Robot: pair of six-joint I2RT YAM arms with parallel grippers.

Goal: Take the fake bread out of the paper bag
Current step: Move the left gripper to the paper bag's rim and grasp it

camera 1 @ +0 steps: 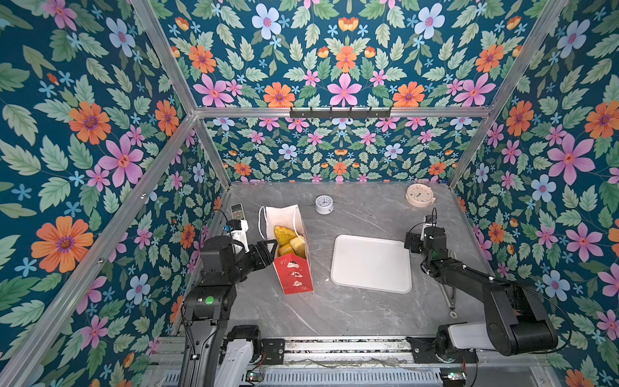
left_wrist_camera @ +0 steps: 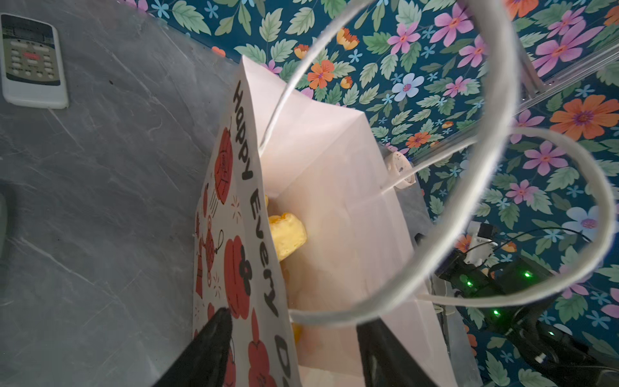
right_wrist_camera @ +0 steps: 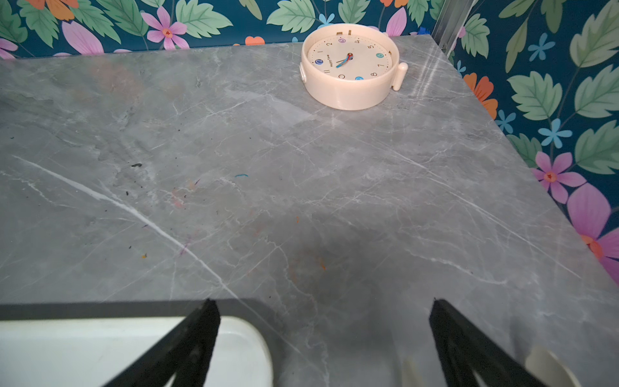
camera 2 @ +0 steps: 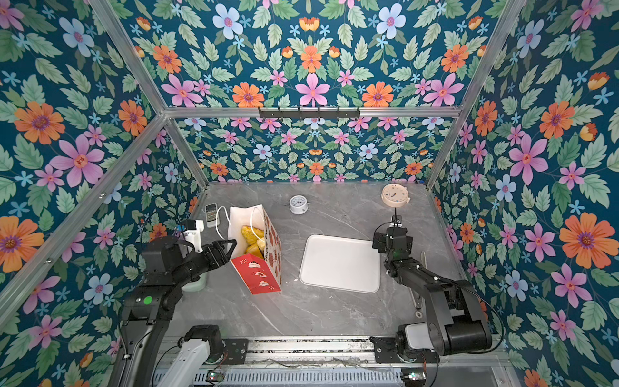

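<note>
The paper bag (camera 1: 293, 274) (camera 2: 258, 274) stands left of centre, red at the base, white above, mouth open. Several golden-yellow pieces of fake bread (camera 1: 288, 239) (camera 2: 253, 238) lie inside it; in the left wrist view one yellow piece (left_wrist_camera: 288, 234) shows behind the printed wall (left_wrist_camera: 241, 201). My left gripper (camera 1: 269, 246) (left_wrist_camera: 296, 316) is at the bag's near-left rim, open, one finger outside the printed wall and one inside, under a white cord handle (left_wrist_camera: 502, 167). My right gripper (camera 1: 417, 234) (right_wrist_camera: 323, 301) hovers open and empty by the far right corner of the tray (right_wrist_camera: 100, 345).
A flat white tray (camera 1: 371, 264) lies right of the bag. A cream clock (camera 1: 419, 195) sits at the back right, a small white dial (camera 1: 324, 204) at the back middle, and a remote (camera 1: 237, 211) behind the left arm. A thin tool (camera 1: 449, 295) lies by the right arm.
</note>
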